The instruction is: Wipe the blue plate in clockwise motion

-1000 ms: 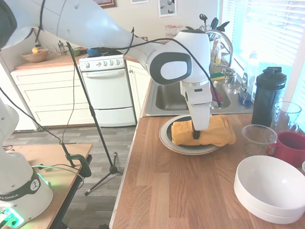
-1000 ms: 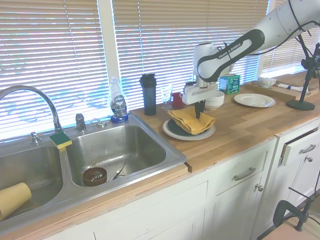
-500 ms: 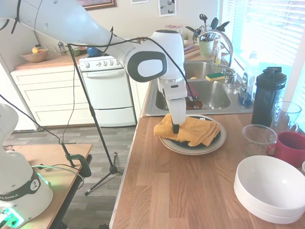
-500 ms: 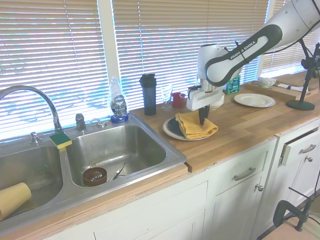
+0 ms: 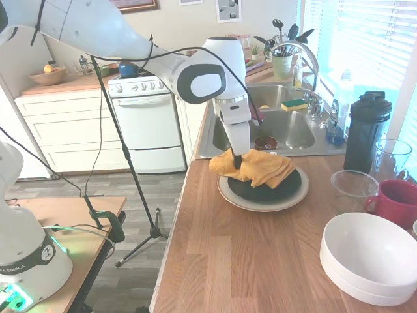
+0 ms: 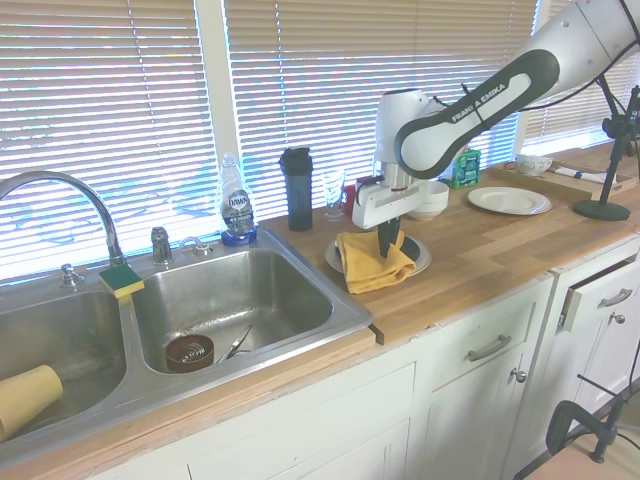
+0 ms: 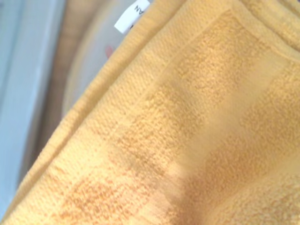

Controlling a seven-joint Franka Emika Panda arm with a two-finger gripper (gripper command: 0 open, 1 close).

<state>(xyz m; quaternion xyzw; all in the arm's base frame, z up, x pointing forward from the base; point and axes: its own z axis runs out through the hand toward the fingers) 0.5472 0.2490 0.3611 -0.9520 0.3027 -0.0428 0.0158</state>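
Observation:
The blue plate [image 5: 268,190] is dark and glossy and rests on a larger cream plate [image 5: 259,203] on the wooden counter. A yellow towel [image 5: 255,167] lies bunched over the blue plate's sink-side edge and hangs past the cream plate's rim toward the sink. My gripper [image 5: 236,160] points straight down at that edge, shut on the yellow towel [image 6: 368,266]. In the second exterior view the gripper [image 6: 386,240] is above the cream plate [image 6: 421,261]. The wrist view is filled by the yellow towel [image 7: 187,126] and its white tag [image 7: 132,16].
The steel sink [image 5: 280,129] lies just beyond the plates. A white bowl [image 5: 368,257], red mug [image 5: 397,202], clear cup [image 5: 354,189] and black shaker bottle [image 5: 366,130] stand to the right. The counter's edge [image 5: 174,248] runs along the left.
My gripper has swept from the plate's middle to its counter-edge side, then toward the sink, dragging the towel along. More of the dark blue plate now shows.

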